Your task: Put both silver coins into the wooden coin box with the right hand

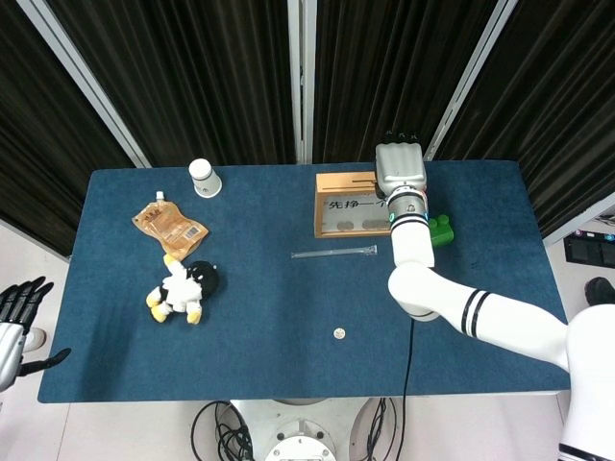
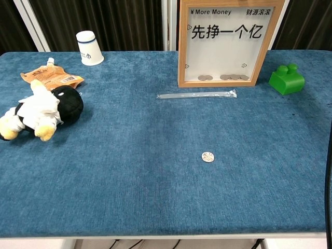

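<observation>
Only one small silver coin [image 2: 208, 156] shows on the blue cloth-covered table [image 2: 129, 176], lying flat toward the near edge, well apart from the upright wooden-framed coin box [image 2: 231, 42], where several coins rest at the bottom behind the clear front. Above the box's right end sits the right hand [image 1: 401, 169], seen from behind, so its grip cannot be told. A thin clear plastic strip [image 2: 197, 95] lies before the box. The left hand [image 1: 19, 312] hangs off the table's left edge, fingers spread, holding nothing.

Bright even overhead light, soft shadows, sharp focus
</observation>
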{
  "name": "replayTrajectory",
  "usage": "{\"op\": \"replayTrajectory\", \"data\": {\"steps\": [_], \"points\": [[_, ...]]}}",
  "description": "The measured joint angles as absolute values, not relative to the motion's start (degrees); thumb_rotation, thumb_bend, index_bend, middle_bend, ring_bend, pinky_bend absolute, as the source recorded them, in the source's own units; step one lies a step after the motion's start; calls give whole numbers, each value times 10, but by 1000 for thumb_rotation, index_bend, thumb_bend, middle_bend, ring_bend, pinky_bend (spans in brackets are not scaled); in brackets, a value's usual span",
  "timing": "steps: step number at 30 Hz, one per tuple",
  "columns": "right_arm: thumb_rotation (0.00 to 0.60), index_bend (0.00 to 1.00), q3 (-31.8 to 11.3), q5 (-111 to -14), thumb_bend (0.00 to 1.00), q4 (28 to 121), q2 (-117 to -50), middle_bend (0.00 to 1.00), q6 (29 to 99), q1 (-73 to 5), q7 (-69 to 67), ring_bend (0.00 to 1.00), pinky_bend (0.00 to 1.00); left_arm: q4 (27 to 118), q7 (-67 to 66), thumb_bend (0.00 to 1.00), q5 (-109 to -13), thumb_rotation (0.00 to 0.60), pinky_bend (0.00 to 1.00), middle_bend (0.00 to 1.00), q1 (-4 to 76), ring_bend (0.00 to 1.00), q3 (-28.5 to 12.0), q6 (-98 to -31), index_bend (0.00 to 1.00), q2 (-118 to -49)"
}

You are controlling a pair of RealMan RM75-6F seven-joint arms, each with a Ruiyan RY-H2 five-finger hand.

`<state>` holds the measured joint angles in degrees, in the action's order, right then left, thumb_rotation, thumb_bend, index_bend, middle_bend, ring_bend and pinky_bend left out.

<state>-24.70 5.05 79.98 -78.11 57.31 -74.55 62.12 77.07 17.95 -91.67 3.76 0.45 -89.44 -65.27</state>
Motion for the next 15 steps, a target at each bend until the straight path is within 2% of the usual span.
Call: {"op": "replayTrajectory", "data": {"steps": [4,5,7,15], "points": [[600,84,-247,46,356,803,-777,0,569,-744,611,0,0,772,178,84,-916,600,0,11,37,0,4,-895,64,-652],[600,34,-247,43,353,804,-776,0,569,-743,608,0,0,772,178,84,-916,600,0,11,37,0,4,-895,64,-652],[600,0,-247,32,342,808,-774,0,567,-740,597,0,0,773,178,85,-916,600,0,11,37,0,4,-895,64,-651],[600,0,-249,-10,327,849,-742,0,559,-719,547,0,0,777,173,84,-917,600,0,11,36,0,4,-898,64,-650]]}}
